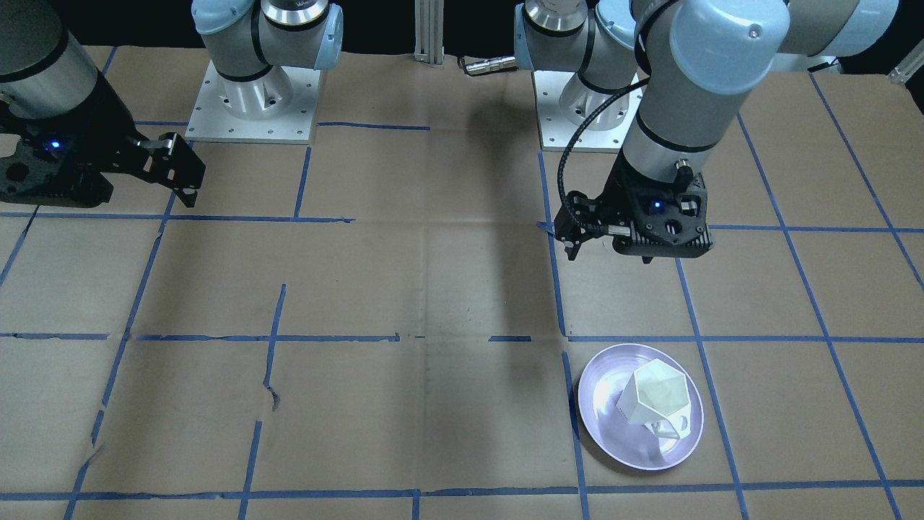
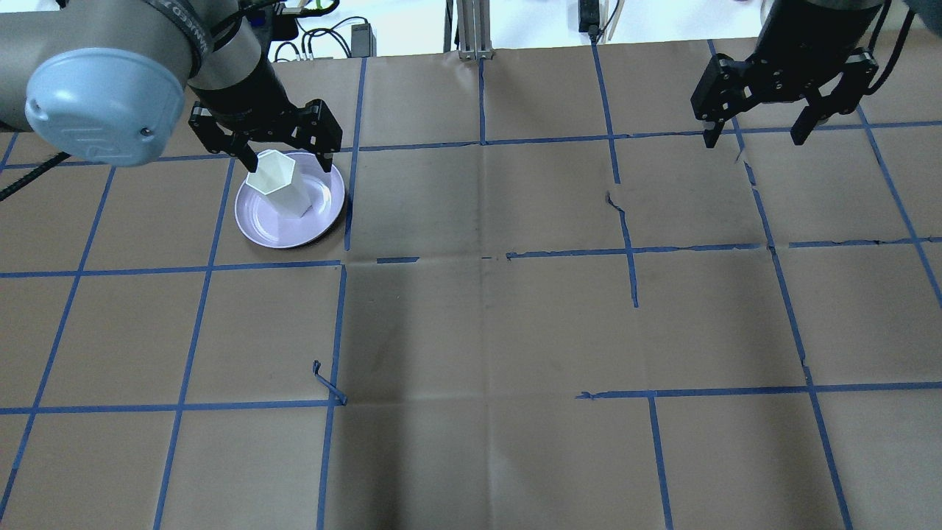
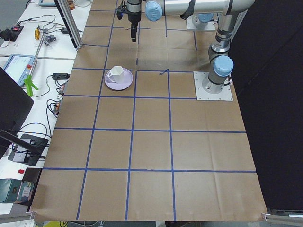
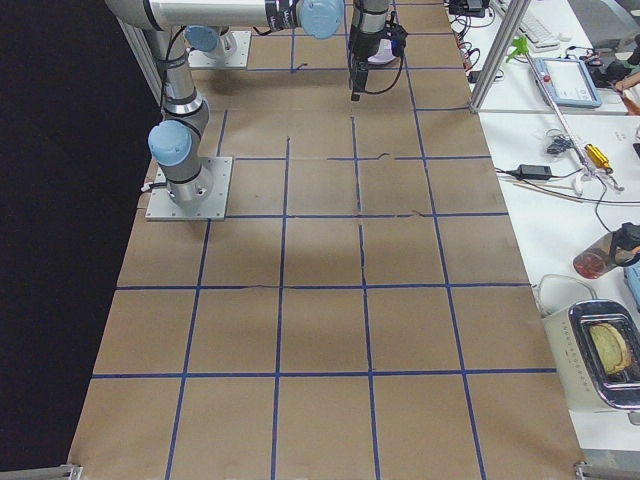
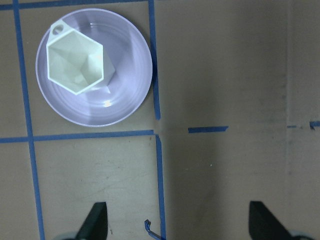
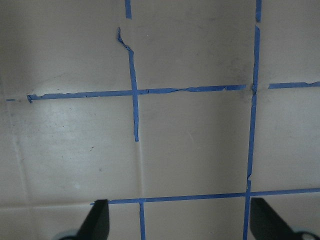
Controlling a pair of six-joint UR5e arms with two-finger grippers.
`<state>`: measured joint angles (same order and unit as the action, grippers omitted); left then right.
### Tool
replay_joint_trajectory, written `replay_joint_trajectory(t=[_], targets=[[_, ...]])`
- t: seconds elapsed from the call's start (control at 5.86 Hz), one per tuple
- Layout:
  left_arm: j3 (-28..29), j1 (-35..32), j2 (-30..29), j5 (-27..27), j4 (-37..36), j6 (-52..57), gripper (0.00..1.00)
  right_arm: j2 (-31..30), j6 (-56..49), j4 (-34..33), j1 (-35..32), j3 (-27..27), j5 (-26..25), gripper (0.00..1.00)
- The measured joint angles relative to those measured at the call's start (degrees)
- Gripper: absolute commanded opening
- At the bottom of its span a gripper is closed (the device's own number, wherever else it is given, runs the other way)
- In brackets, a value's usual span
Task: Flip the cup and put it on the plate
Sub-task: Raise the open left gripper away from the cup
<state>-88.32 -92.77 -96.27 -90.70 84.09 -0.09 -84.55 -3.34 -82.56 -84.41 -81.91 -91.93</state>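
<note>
The white faceted cup (image 2: 278,182) stands upright on the lavender-white plate (image 2: 257,224), its hexagonal opening facing up. The left wrist view shows the cup's inside (image 5: 75,65) and the plate (image 5: 125,95) at its upper left. In the front-facing view the cup (image 1: 653,396) stands on the plate (image 1: 603,426) with its handle toward the camera. My left gripper (image 2: 285,163) is open and empty, raised above the table near the plate; it also shows in the front-facing view (image 1: 610,256). My right gripper (image 2: 753,140) is open and empty, far off on the other side.
The table is brown paper with a blue tape grid (image 2: 482,258). Both arm bases (image 1: 251,108) stand at the robot's edge. A side bench with cables and tools (image 3: 28,71) runs along the far edge, beyond the plate.
</note>
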Motion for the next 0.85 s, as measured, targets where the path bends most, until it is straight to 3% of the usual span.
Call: replay_joint_trajectory(t=[0.34,0.85], targets=[[0.83,0.28,4.10,0.06,5.37,0.85,1.00,0.00,0.00,-0.05,0.03,0.00,0.00,1.00],[0.34,1.00,4.85,0.59,6.27,3.83,1.00,0.00,0.00,-0.04,0.03,0.00,0.00,1.00]])
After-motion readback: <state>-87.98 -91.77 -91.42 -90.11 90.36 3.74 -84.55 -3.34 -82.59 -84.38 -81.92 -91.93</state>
